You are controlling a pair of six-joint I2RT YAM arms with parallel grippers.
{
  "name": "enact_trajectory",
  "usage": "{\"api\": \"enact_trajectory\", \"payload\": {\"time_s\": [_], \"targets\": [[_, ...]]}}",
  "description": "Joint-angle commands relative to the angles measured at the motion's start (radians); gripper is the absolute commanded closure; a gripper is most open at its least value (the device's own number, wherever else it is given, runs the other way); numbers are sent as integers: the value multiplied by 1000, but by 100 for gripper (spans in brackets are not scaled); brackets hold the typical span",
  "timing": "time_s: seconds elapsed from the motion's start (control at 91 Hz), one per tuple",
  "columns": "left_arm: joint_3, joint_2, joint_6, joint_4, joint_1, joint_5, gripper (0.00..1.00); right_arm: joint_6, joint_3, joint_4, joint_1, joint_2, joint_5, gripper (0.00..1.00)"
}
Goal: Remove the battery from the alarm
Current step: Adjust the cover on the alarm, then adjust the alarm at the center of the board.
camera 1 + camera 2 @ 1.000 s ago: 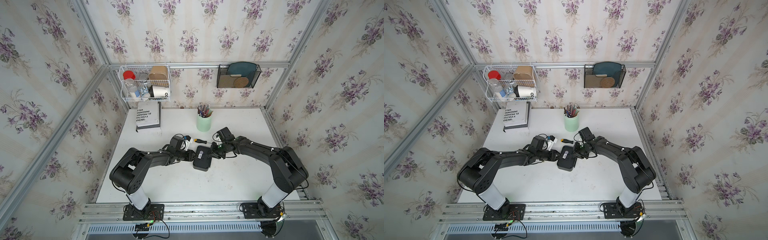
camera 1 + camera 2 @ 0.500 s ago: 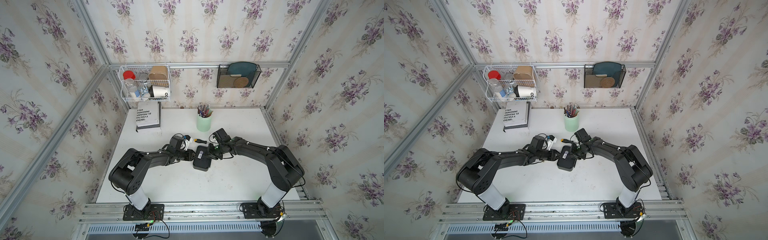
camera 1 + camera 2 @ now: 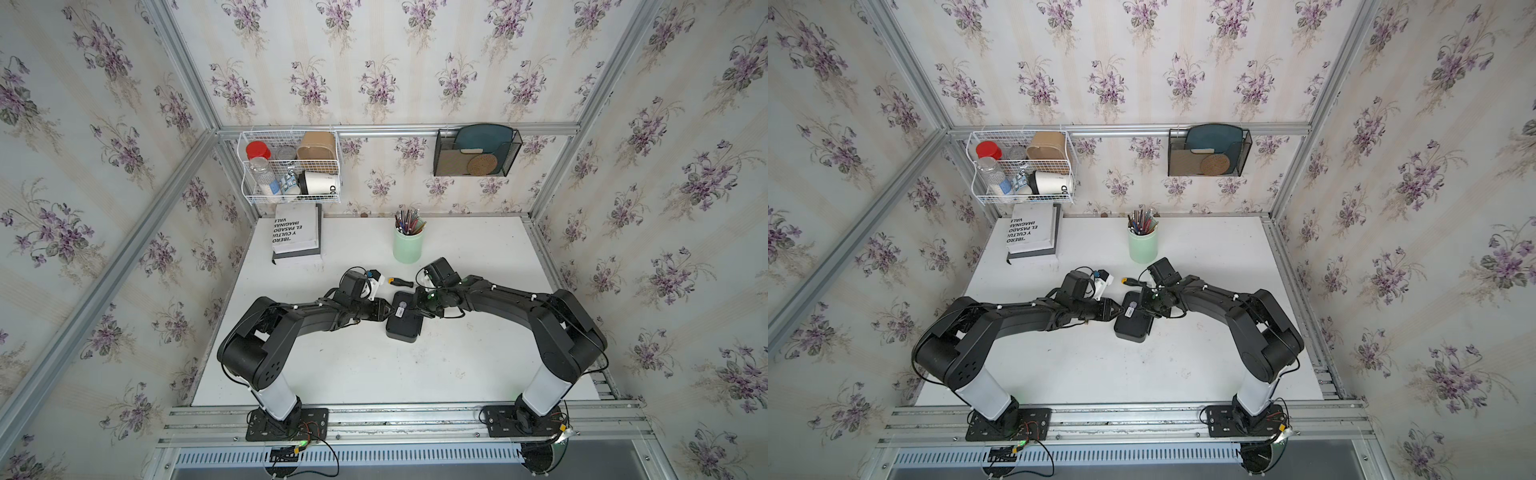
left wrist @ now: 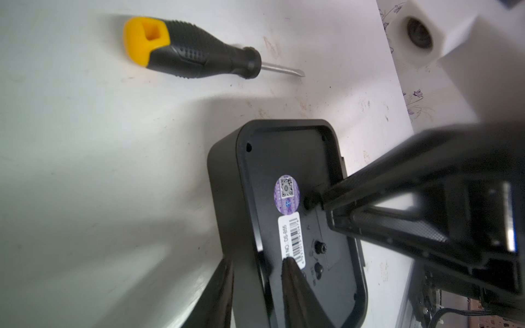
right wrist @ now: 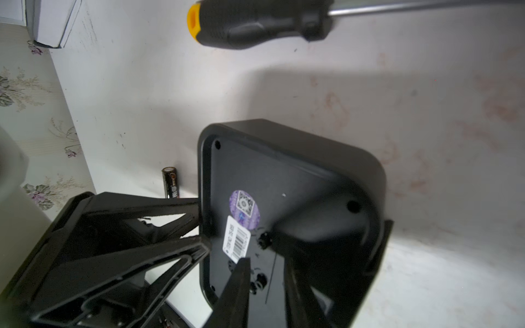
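The alarm (image 3: 402, 318) lies face down mid-table (image 3: 374, 374). The left hand (image 4: 257, 272) clamps its left edge. The right hand (image 5: 270, 269), slightly parted and grasping nothing, touches its back. The battery (image 5: 170, 183) lies on the table just left of the alarm, so removal looks done. Next, both hands should let go without nudging it. Farther off lies the screwdriver (image 4: 196, 54).

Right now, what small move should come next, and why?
Probably release the alarm with the left gripper: its fingers pinch the alarm's side wall, yet the battery already lies on the table beside it, so the removal looks done.
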Motion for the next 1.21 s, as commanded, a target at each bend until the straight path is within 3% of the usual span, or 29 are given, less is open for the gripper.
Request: {"api": "enact_trajectory", "payload": {"time_s": [0.0, 0.374, 0.505, 0.626, 0.747, 1.198], "targets": [[7, -7, 15, -11, -1, -16, 66, -30, -32, -150, 0, -7, 130, 73], [-5, -50, 9, -37, 0, -70, 66, -16, 36, -86, 34, -79, 131, 70], [-25, -136, -29, -80, 1, -100, 63, -124, 117, -196, 14, -75, 257, 65], [-127, -256, -120, -80, 0, -154, 59, -265, 83, -148, 4, -80, 318, 60], [-179, -370, -163, -135, -30, -236, 57, -334, 130, -229, 14, -21, 395, 57], [-276, -445, -215, -75, -85, -336, 58, -279, 163, -197, 47, 70, 431, 64]]}}
